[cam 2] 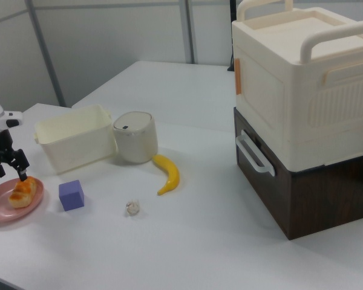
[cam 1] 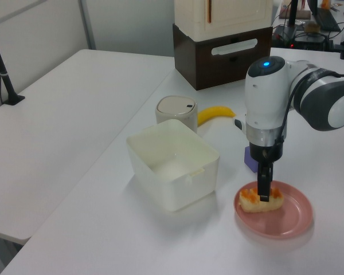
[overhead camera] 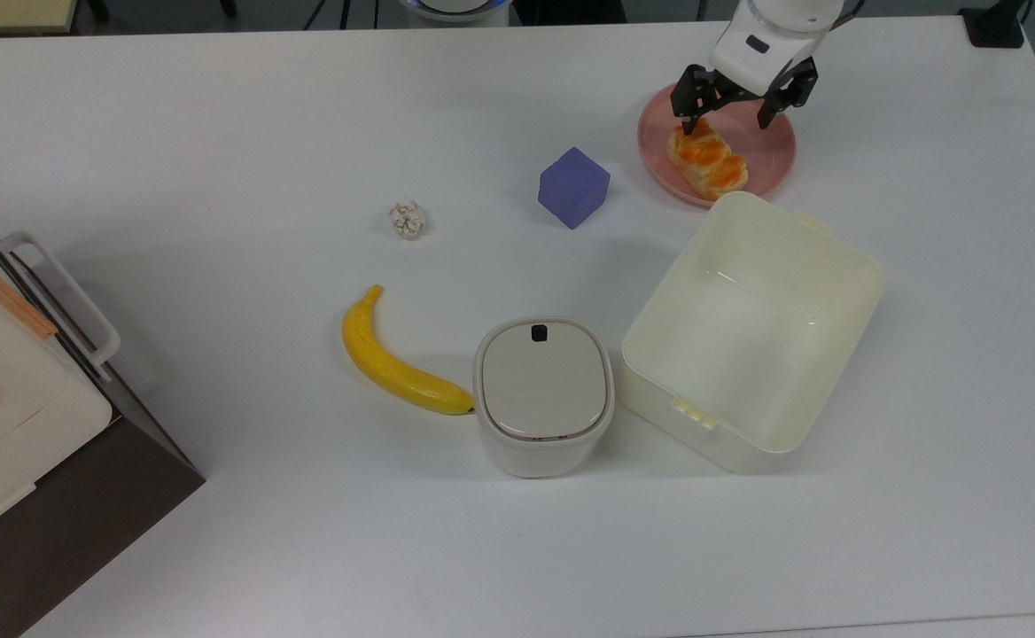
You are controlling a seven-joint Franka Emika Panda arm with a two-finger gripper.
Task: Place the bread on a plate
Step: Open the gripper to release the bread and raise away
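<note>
The bread (overhead camera: 708, 161) lies on the plate (overhead camera: 770, 155), its long axis slanting toward the top view's lower right, just below the released, spread-fingered gripper (overhead camera: 742, 105).

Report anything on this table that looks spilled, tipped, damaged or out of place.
Nothing stands out. The bread lies flat inside the pink plate, with the open gripper just above it. The purple cube, banana, lidded container and cream tub all sit upright on the table, with no spills.
</note>
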